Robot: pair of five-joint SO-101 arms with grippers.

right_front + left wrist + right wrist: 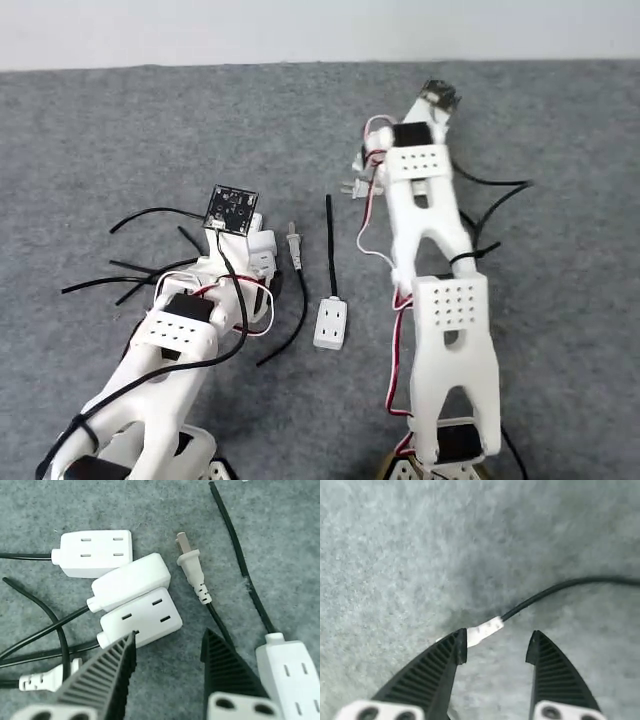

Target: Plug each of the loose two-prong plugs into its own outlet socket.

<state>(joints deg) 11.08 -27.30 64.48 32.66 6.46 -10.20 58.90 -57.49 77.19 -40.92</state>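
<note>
My left gripper [170,635] hangs open over a cluster of white outlet blocks: one [95,552] lying flat, a second [131,580] resting on a third [142,617], which lies just beyond the fingertips. A white two-prong plug [192,567] on a black cord lies beside them, also seen as the plug [294,243] in the high view. Another outlet block [290,670] lies off to the side, the outlet [331,322] between the arms. My right gripper [499,640] is open, low over the carpet, with a white plug [485,629] touching one fingertip. That plug [350,188] lies by the right arm [420,165].
Grey carpet [540,300] covers the table. Loose black cords [140,270] spread out left of the left arm. A further small white plug [45,680] lies near the left gripper. A straight black cord [329,245] runs up from the middle outlet.
</note>
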